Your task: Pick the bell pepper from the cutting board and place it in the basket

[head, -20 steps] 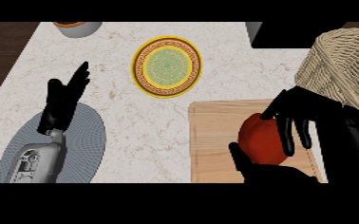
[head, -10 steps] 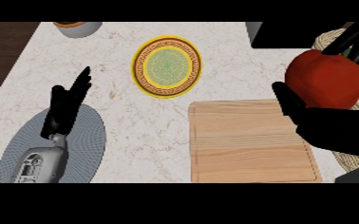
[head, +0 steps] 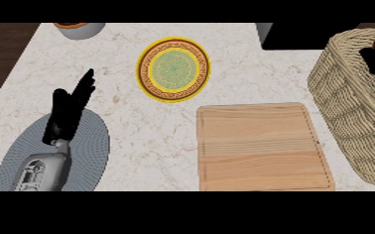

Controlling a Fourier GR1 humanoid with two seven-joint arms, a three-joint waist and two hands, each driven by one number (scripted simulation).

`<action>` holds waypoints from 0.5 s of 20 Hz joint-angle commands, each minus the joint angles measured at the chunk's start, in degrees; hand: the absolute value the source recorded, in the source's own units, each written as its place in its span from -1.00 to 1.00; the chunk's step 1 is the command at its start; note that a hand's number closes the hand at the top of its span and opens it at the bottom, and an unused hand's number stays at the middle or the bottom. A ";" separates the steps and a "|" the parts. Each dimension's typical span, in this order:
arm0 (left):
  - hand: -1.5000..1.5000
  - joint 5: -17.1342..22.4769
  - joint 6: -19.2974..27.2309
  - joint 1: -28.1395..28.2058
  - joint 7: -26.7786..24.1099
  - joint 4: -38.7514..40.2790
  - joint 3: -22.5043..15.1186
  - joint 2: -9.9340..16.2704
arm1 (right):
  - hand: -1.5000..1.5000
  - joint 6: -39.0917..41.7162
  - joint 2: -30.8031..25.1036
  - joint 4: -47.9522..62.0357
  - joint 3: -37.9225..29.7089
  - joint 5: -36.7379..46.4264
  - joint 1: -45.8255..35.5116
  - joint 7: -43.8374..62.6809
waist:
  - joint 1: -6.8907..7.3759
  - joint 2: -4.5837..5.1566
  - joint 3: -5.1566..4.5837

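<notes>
Head view: left hand (head: 70, 110) sits at lower left, fingers straight and pointing up, holding nothing, resting over the upper edge of a grey round mat (head: 88, 148). Its grey forearm (head: 40, 173) comes in from the bottom edge across that mat. Right hand does not clearly show; a small dark shape (head: 366, 57) shows at the basket's upper right rim, cannot tell what it is.

Bell pepper is not visible anywhere in view, so its place cannot be told. Cutting board (head: 260, 146) lies lower centre-right, bare wood, its near edge close to the counter's bottom limit and its right edge just beside the basket. Wicker basket (head: 344, 99) stands at the right edge, partly cut off.

Yellow-rimmed plate (head: 173, 69) with green centre sits above the board's left corner, apart from it. Open marble counter (head: 124, 109) lies between left hand, plate and board. Grey bowl (head: 79, 29) is cut off at top left. Dark block (head: 307, 35) sits at top right behind the basket. Counter's left edge shows dark wood (head: 11, 49) beyond it.
</notes>
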 commanded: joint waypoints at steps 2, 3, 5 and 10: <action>0.00 -0.58 1.15 -2.46 2.43 0.23 -0.11 -0.72 | 1.00 4.54 -9.44 7.50 -5.58 -0.15 4.04 -5.04 | -0.05 0.15 0.11; 0.00 -1.17 0.41 -0.35 -1.87 1.13 -0.71 -0.47 | 1.00 3.67 -12.10 11.81 -7.02 0.51 2.72 -7.55 | 0.44 0.28 0.08; 0.00 -0.64 0.08 -0.02 -2.18 1.85 0.16 -0.14 | 1.00 2.55 -14.67 11.96 -8.38 1.28 5.12 -10.91 | 0.47 0.14 0.07; 0.00 2.24 -2.79 -1.36 2.62 -1.77 1.78 1.65 | 1.00 -5.08 -18.95 23.36 -11.20 2.37 11.06 -26.63 | 0.91 0.17 0.11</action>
